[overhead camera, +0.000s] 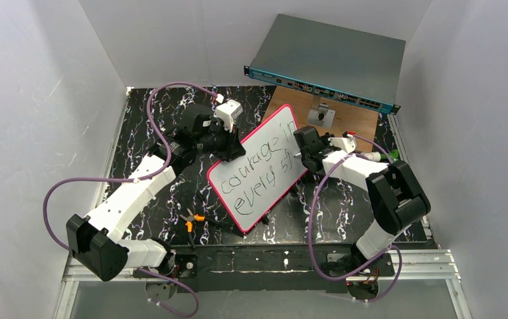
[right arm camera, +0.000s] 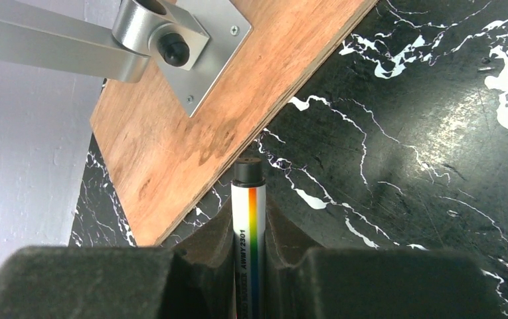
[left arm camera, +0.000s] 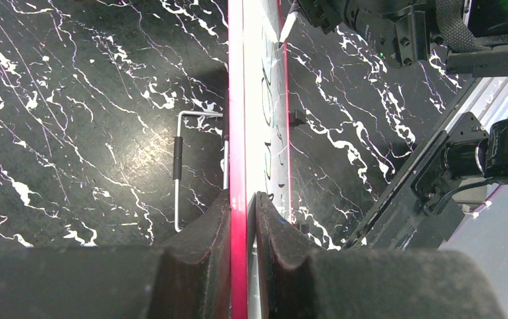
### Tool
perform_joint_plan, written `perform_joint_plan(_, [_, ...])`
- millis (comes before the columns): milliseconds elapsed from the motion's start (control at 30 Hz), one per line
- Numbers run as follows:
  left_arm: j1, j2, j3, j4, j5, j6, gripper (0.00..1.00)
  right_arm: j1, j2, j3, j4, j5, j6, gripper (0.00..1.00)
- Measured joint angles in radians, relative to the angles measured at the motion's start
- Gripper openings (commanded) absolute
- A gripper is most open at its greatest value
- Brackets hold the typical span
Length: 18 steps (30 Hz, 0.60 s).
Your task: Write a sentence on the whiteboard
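Observation:
The whiteboard (overhead camera: 261,166), white with a pink-red frame, stands tilted on the black marbled table. Black handwriting (overhead camera: 257,171) on it reads "courage in" and "every st", the last letters unfinished. My left gripper (overhead camera: 228,149) is shut on the board's upper left edge; in the left wrist view the pads clamp the pink edge (left arm camera: 238,133). My right gripper (overhead camera: 304,154) is shut on a white marker (right arm camera: 250,232) with a rainbow stripe. The marker tip (left arm camera: 285,28) touches the board near its right edge.
A grey-teal network switch (overhead camera: 331,63) is held up at the back above a wooden board (overhead camera: 354,123) with a metal bracket (right arm camera: 171,40). Orange-handled pliers (overhead camera: 191,219) lie near the front. A metal stand wire (left arm camera: 178,166) sits behind the whiteboard.

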Motion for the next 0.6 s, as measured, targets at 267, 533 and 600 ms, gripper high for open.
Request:
perform_joint_plan(267, [0.000,0.000,0.000,0.002,-0.001,0.000,0.00,-0.017,0.014,0.037,-0.038,0.007,0.014,0.01])
perform_joint_plan(533, [0.000,0.000,0.000,0.001,0.000,-0.001,0.00,-0.033,0.027,0.064,-0.043,0.009,0.012,0.01])
perform_joint_plan(600, [0.000,0.000,0.000,0.002,0.000,-0.002,0.00,-0.033,0.027,0.064,-0.043,0.009,0.010,0.01])
